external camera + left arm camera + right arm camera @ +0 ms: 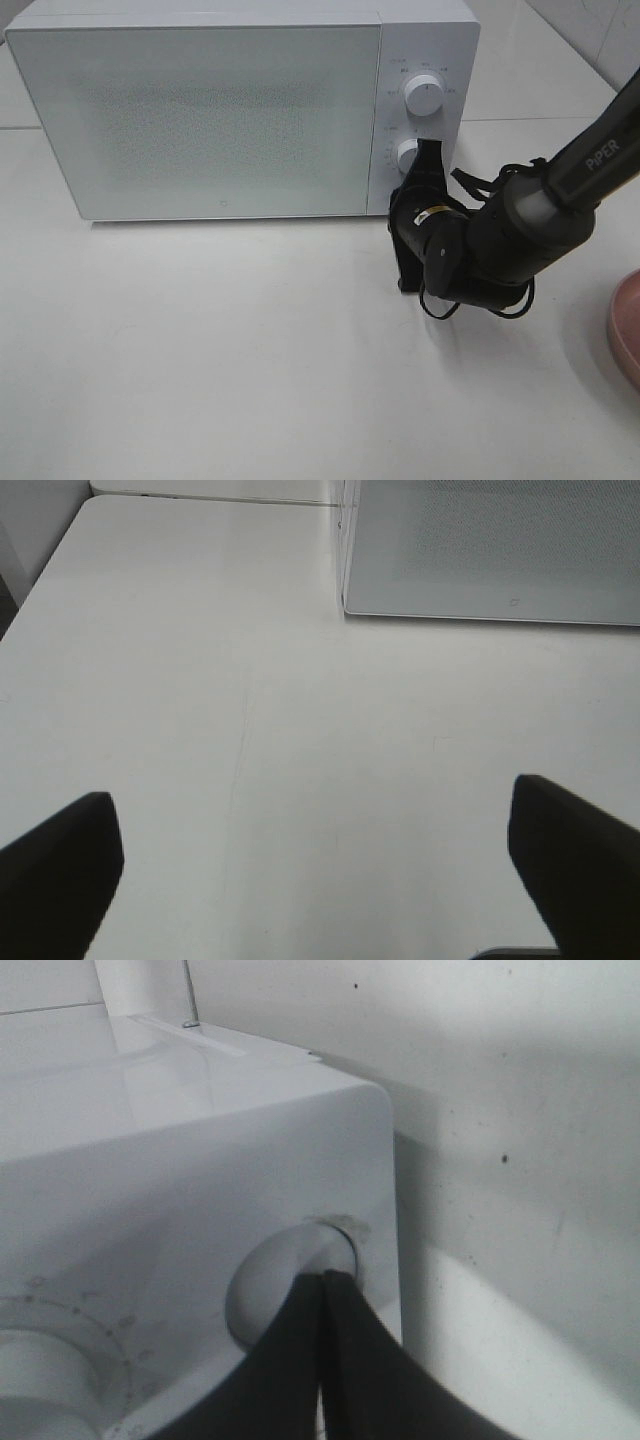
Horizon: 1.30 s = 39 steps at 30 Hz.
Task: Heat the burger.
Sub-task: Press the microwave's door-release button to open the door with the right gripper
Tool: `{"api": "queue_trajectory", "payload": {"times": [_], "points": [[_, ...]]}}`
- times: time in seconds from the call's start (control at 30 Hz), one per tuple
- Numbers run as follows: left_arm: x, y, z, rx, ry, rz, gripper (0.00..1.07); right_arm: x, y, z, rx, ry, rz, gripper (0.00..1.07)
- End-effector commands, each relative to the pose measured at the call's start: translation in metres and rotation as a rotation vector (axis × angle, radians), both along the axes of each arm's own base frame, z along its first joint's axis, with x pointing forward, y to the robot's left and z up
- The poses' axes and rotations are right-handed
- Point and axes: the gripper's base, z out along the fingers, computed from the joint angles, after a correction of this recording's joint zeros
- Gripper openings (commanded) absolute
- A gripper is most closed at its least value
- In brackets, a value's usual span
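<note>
The burger is out of view. A white microwave [230,110] stands at the back of the table with its door closed. My right gripper [428,148] is shut, and its joined tips rest against the lower knob [407,155] on the control panel. The right wrist view shows the same contact: the right gripper [325,1285] touches the rim of the lower knob [275,1280]. My left gripper [320,870] is open over bare table with nothing between its fingers [60,870], and the microwave [490,550] lies ahead of it.
The upper knob [424,95] sits above the lower one on the panel. A pink plate [625,325] pokes in at the table's right edge. The right arm [520,230] crosses the table in front of the microwave's right end.
</note>
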Motion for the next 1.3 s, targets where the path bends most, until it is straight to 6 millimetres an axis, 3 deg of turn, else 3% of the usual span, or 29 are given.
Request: {"api": "queue_trajectory", "payload": {"times": [0.03, 0.5, 0.73, 1.3], "points": [[-0.001, -0.001, 0.001, -0.006, -0.029, 0.001, 1.01, 0.010, 0.000, 0.008, 0.004, -0.064, -0.013, 0.00], [-0.001, -0.001, 0.001, -0.006, -0.029, 0.001, 1.01, 0.033, -0.002, 0.027, -0.013, -0.211, -0.080, 0.00], [-0.001, -0.001, 0.001, -0.006, -0.029, 0.001, 1.01, 0.052, 0.010, 0.030, 0.030, -0.265, -0.083, 0.00], [-0.002, -0.001, 0.001, -0.005, -0.030, 0.002, 1.01, 0.044, 0.011, 0.027, 0.006, -0.191, -0.035, 0.00]]}}
